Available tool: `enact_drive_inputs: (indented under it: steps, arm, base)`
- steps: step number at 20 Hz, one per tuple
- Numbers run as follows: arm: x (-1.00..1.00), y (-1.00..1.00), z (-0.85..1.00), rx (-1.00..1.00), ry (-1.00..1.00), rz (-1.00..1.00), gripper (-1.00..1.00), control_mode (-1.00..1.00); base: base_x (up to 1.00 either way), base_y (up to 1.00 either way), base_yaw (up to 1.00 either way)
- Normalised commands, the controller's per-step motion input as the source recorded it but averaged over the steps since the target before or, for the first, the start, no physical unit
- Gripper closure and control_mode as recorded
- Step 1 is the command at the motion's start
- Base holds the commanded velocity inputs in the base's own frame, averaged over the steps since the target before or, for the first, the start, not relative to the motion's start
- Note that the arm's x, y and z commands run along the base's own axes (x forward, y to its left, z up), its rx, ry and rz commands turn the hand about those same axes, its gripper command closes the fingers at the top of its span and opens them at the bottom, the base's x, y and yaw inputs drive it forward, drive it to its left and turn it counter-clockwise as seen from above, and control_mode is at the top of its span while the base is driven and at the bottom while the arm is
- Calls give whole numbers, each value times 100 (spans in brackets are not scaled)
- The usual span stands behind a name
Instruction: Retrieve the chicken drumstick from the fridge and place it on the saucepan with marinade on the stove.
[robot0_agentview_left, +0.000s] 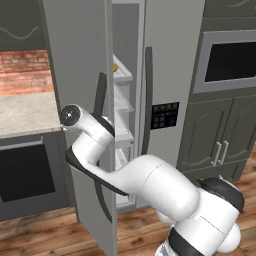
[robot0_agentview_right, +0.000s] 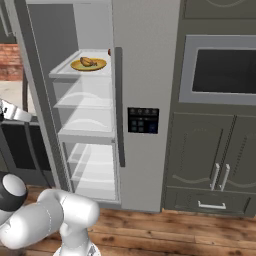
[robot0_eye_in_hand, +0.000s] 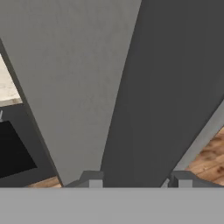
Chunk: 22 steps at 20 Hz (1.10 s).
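door: tall light grey fridge (robot0_agentview_right: 145, 75) has its left door (robot0_agentview_left: 80, 75) swung wide open; right door shut, with a dark control panel (robot0_agentview_right: 143, 120) on it
handle: dark vertical handle (robot0_agentview_left: 101, 95) on the open door; in the hand view a broad dark bar (robot0_eye_in_hand: 166, 87) runs between the two finger tips, probably this handle
claw: gripper (robot0_eye_in_hand: 138, 180) sits right at the door; tips stand apart on either side of the dark bar; can't tell if they press it or are just letting go
target: small golden-brown lumpy chicken drumstick (robot0_agentview_right: 87, 61) lies on a yellow orange-rimmed plate (robot0_agentview_right: 89, 65) on the top white shelf (robot0_agentview_right: 82, 72), near the shelf's front edge; untouched
done: fridge open, by my read
left: reach in, grasp drumstick, carry it to the saucepan on the stove; pick not yet begun, so early stage
shelves: lower white shelves (robot0_agentview_right: 87, 130) look bare and stacked close under the top one
edges: open door edge on the left of the opening, shut right door's dark handle (robot0_agentview_right: 119, 107) on the right; the shelf front lip sits just under the plate
room: opening is narrow but unobstructed at top shelf height; white arm (robot0_agentview_left: 150, 180) is bent across the open door at about mid height and would need to lift past the door edge
right side: dark built-in wall oven (robot0_agentview_right: 222, 70) and grey cabinet doors (robot0_agentview_right: 215, 160) stand clear of the path
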Motion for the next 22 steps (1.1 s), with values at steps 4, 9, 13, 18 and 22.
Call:
enact_drive_inputs:
  steps: [4, 9, 13, 18, 22]
  arm:
    - [0, 53, 0, -1, 1, 0, 100, -100]
    - [0, 55, 0, -2, 1, 0, 100, -100]
    - [0, 47, 0, -1, 0, 0, 100, -100]
    - [0, 43, 0, -1, 0, 1, 100, -100]
    - [0, 43, -2, -1, 0, 0, 100, -100]
  base:
    - [0, 0, 0]
    - [0, 0, 0]
    - [0, 0, 0]
    - [0, 0, 0]
    - [0, 0, 0]
